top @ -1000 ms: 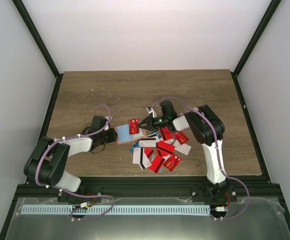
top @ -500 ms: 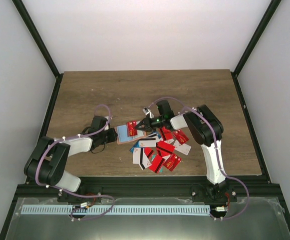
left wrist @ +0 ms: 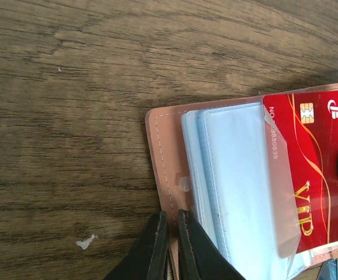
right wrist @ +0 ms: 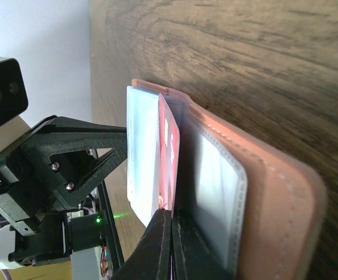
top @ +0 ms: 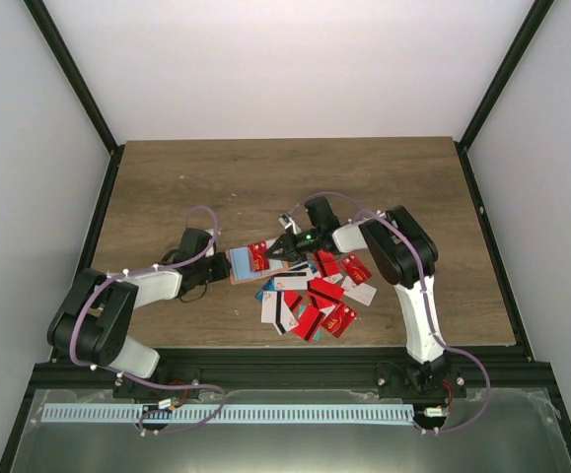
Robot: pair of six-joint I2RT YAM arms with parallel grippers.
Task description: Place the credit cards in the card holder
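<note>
The salmon-brown card holder (top: 243, 264) lies open on the table, its clear blue sleeves showing in the left wrist view (left wrist: 233, 186). My left gripper (left wrist: 170, 224) is shut on the holder's stitched edge (left wrist: 166, 163). My right gripper (top: 277, 250) is shut on a red VIP card (left wrist: 314, 175), whose left end sits under a clear sleeve of the holder. In the right wrist view the card (right wrist: 170, 157) stands edge-on between the sleeves, pinched in my right gripper (right wrist: 170, 219). The other credit cards (top: 315, 294), mostly red, lie in a pile just right of the holder.
The wooden table (top: 285, 177) is bare behind the arms. Black frame posts (top: 73, 79) and white walls bound the workspace. The left arm's body (right wrist: 46, 169) shows close behind the holder in the right wrist view.
My right gripper has moved left with the red card, sliding it further over the holder and under a sleeve. The left gripper has not moved.
</note>
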